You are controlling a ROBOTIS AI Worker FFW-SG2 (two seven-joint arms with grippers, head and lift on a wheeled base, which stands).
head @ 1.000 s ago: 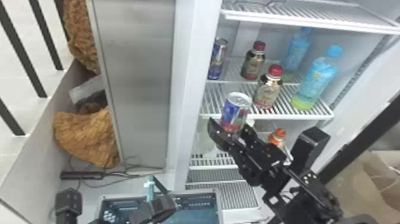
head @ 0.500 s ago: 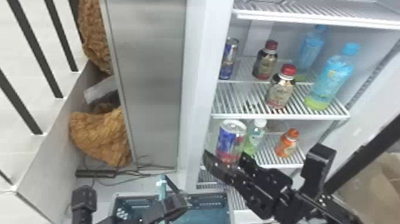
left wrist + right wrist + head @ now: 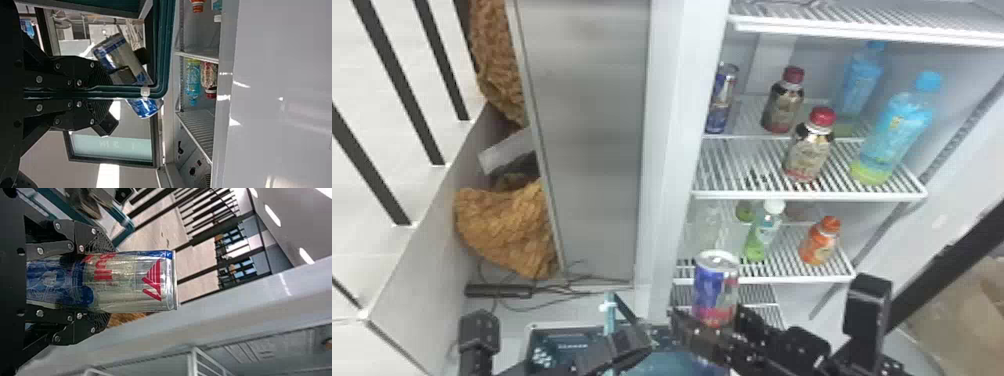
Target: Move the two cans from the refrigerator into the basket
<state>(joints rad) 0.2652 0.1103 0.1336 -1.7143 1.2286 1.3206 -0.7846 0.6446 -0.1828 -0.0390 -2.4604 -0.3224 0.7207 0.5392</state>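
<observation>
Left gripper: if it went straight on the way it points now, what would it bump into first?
Beyond the basket rim it grips, the left gripper would probably meet the right gripper or its can; their depth is unclear.

Bright light throws white glare on the left wrist view's grey panel (image 3: 270,58).

Pale flr (image 3: 362,195) w/ blk bars (image 3: 386,115), lt-grey wall (image 3: 427,270), dk-framed window (image 3: 129,147).
</observation>
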